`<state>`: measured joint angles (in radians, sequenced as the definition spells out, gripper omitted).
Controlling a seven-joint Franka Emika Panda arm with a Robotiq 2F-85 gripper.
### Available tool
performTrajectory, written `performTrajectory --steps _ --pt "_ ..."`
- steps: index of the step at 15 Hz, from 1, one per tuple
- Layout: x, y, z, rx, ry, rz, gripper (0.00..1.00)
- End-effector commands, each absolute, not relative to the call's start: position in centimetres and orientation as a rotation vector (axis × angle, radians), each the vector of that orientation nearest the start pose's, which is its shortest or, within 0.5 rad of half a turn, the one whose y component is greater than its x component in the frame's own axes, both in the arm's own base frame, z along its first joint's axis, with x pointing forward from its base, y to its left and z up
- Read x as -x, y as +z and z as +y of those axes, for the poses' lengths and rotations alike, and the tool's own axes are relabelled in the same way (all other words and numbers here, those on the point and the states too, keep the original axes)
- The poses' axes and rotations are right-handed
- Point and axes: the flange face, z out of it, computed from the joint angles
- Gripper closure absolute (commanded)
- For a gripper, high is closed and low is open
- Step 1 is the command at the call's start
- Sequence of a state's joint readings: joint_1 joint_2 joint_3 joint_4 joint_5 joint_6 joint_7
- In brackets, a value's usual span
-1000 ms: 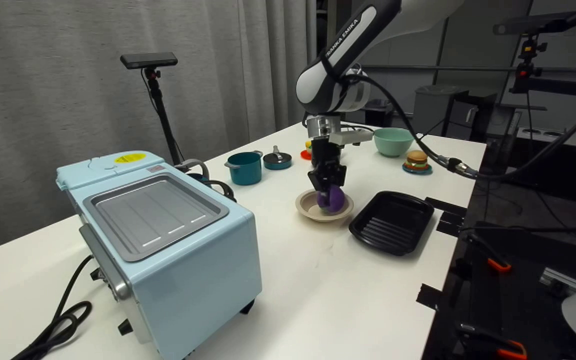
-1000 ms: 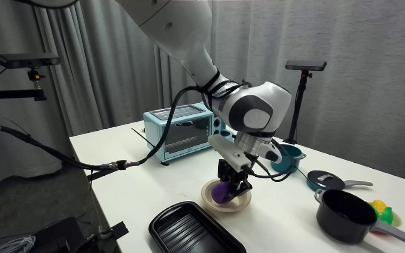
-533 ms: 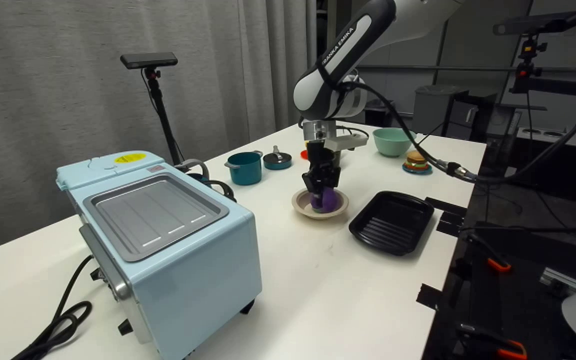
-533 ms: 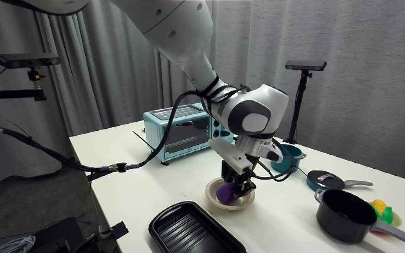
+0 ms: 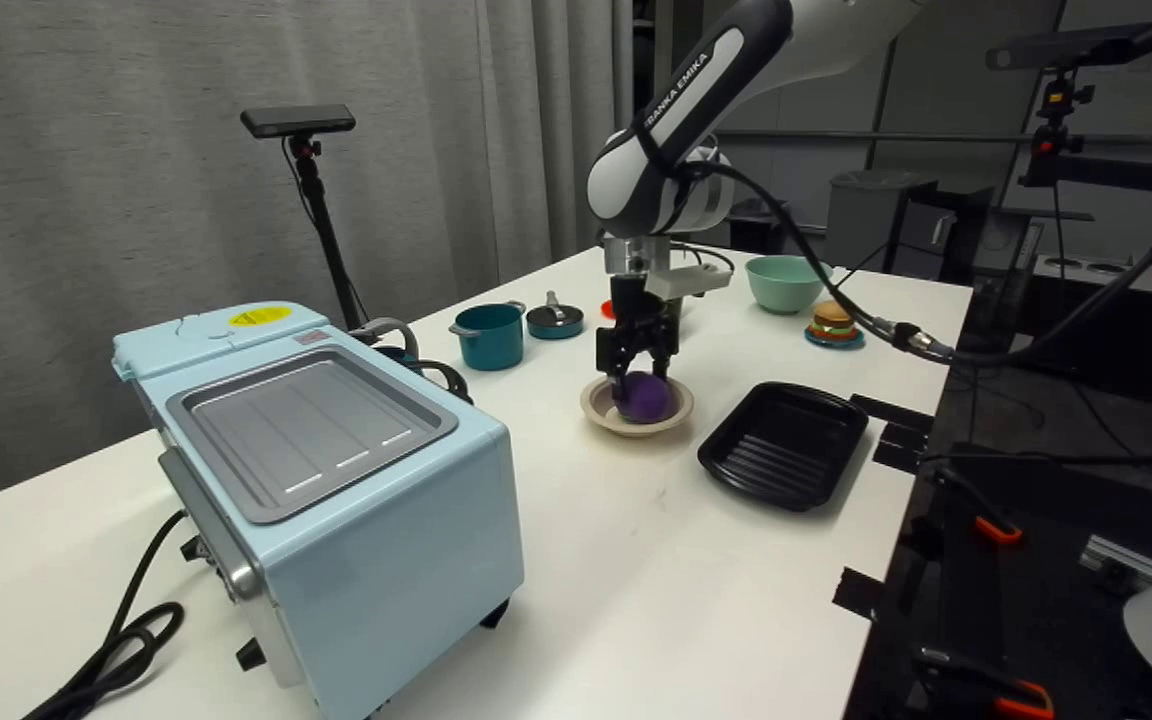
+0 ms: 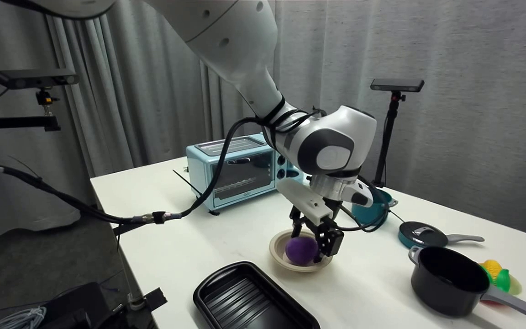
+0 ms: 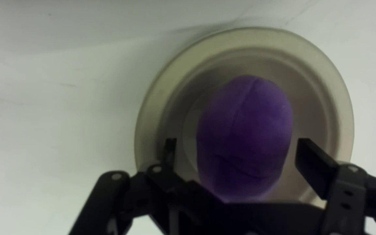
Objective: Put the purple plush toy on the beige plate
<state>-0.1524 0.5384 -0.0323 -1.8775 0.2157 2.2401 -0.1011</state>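
Curtain: grey pleated fabric, far background.
Table: smooth white, faint scuffs.
Plate: matte beige, round, shallow, raised rim.
Plush toy: soft purple rounded lump, seamed, sitting inside your plate.
Gripper: yours stands spread, black fingers straddling the plush toy, gap each side in the wrist view.
Tray: black, ridged, rounded corners, right of your plate in an exterior view.
Toaster oven: pale blue box, near left there.
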Motion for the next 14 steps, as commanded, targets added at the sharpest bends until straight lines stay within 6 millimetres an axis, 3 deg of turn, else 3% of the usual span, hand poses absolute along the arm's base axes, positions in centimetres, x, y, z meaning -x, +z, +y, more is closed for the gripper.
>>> performTrajectory --steps 1,14 --pt "-60.9 22.8 -11.6 2.972 0.180 0.340 0.00" --pt "-58.9 32.1 -13.3 2.957 -0.023 0.371 0.00"
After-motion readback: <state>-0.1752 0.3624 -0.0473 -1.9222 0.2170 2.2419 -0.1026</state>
